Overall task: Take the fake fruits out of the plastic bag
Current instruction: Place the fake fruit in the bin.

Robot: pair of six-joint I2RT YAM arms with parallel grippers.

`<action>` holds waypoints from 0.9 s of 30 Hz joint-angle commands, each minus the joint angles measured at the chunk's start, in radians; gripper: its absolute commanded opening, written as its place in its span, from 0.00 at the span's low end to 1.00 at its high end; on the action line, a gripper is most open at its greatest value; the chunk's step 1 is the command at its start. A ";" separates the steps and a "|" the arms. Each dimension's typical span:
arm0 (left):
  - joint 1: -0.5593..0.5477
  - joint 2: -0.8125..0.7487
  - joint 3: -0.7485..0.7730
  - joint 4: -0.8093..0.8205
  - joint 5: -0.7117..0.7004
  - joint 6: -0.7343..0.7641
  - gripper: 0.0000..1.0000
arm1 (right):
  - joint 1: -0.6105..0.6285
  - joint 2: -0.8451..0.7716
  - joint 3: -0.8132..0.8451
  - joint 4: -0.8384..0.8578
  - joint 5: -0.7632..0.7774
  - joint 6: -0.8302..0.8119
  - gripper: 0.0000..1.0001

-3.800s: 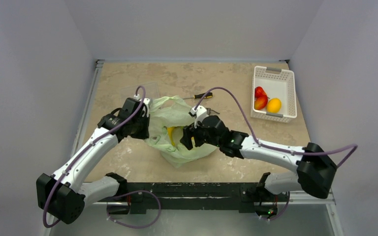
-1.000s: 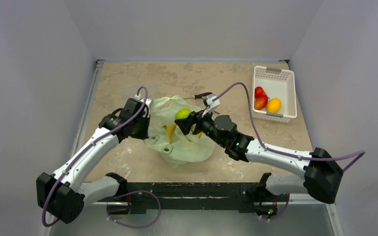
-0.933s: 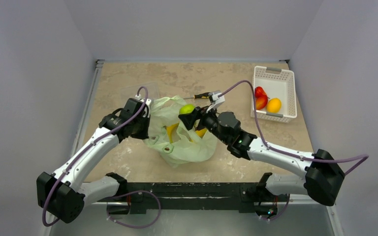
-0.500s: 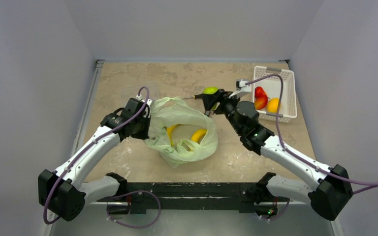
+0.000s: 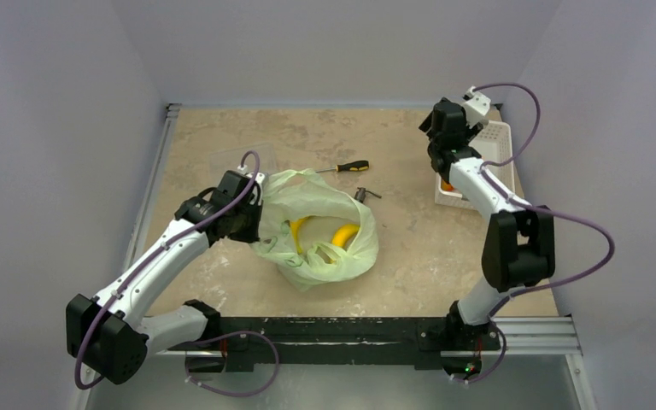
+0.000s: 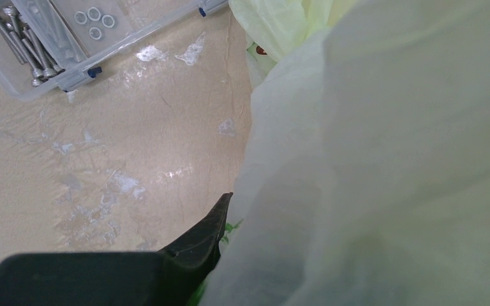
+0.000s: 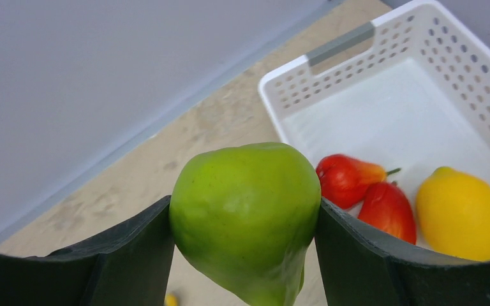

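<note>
The pale yellow-green plastic bag (image 5: 325, 243) lies open mid-table with a yellow banana (image 5: 297, 231) and an orange-yellow fruit (image 5: 344, 233) inside. My left gripper (image 5: 248, 209) is shut on the bag's left edge. In the left wrist view one dark finger (image 6: 191, 248) shows against the bag (image 6: 389, 159), which hides the other. My right gripper (image 5: 444, 128) hangs at the far right by the white basket (image 5: 502, 141). It is shut on a green pear (image 7: 245, 217). Two red fruits (image 7: 348, 180) and a yellow one (image 7: 460, 213) lie in the basket (image 7: 389, 121).
A yellow-and-black screwdriver (image 5: 346, 166) and a small metal part (image 5: 364, 195) lie behind the bag. A clear box of screws and washers (image 6: 51, 38) sits at the far left (image 5: 239, 158). The grey walls stand close behind the basket.
My right arm lifted the green pear out of the bag and swung it to the far right, just left of the basket. The left gripper kept hold of the bag's edge.
</note>
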 commanded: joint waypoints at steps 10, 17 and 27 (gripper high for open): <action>-0.026 -0.015 0.010 -0.005 -0.011 0.012 0.00 | -0.299 0.338 0.342 -0.087 -0.196 -0.016 0.07; -0.026 -0.001 0.016 -0.006 -0.012 0.012 0.00 | -0.368 0.511 0.492 -0.126 -0.452 -0.010 0.24; -0.027 0.001 0.014 -0.010 -0.025 0.010 0.00 | -0.370 0.635 0.556 -0.140 -0.540 0.008 0.38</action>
